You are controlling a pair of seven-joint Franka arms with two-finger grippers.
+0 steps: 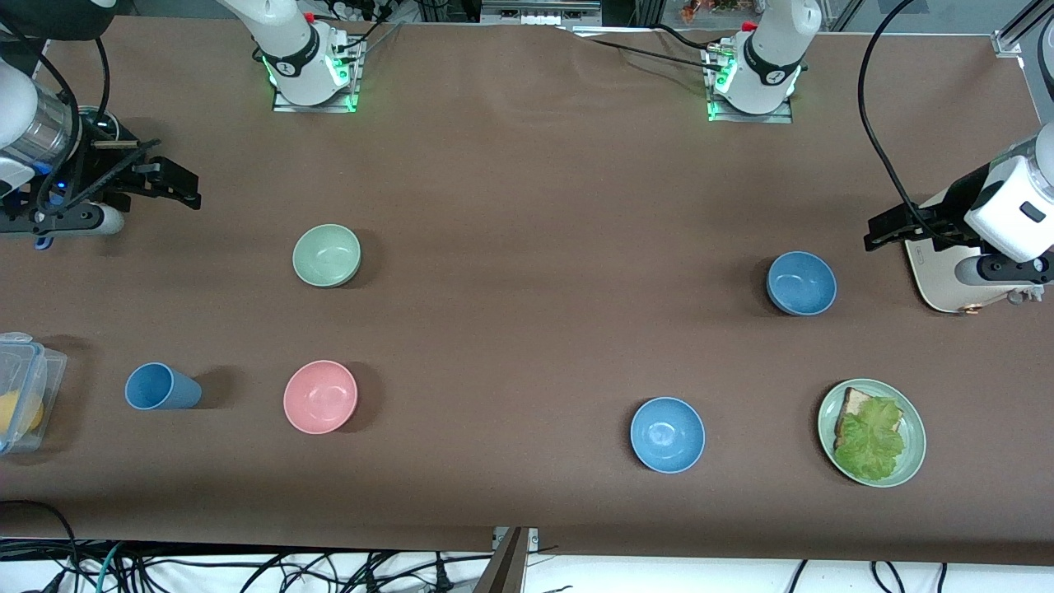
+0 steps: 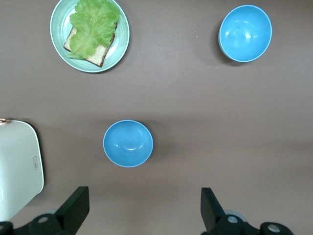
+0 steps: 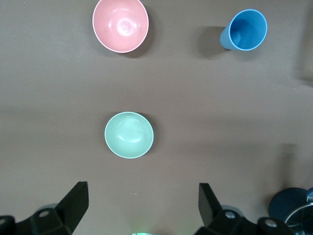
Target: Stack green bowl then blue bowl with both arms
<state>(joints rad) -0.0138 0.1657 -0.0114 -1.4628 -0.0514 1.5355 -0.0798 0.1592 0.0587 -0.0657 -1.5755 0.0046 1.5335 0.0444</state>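
Observation:
The pale green bowl (image 1: 327, 255) (image 3: 129, 135) stands upright toward the right arm's end of the table. The dull blue bowl (image 1: 801, 283) (image 2: 128, 143) stands toward the left arm's end. My right gripper (image 1: 191, 189) (image 3: 143, 199) hangs open and holds nothing, over bare table near the right arm's end, apart from the green bowl. My left gripper (image 1: 871, 231) (image 2: 144, 203) is also open and holds nothing, over the table beside a white device, a short way from the blue bowl.
A brighter glossy blue bowl (image 1: 668, 434) (image 2: 245, 33) and a green plate (image 1: 914, 461) (image 2: 58, 49) with bread and lettuce lie nearer the front camera. A pink bowl (image 1: 320, 396), a blue cup (image 1: 161, 387), a clear plastic box (image 1: 20, 395) and the white device (image 1: 947, 276) also stand here.

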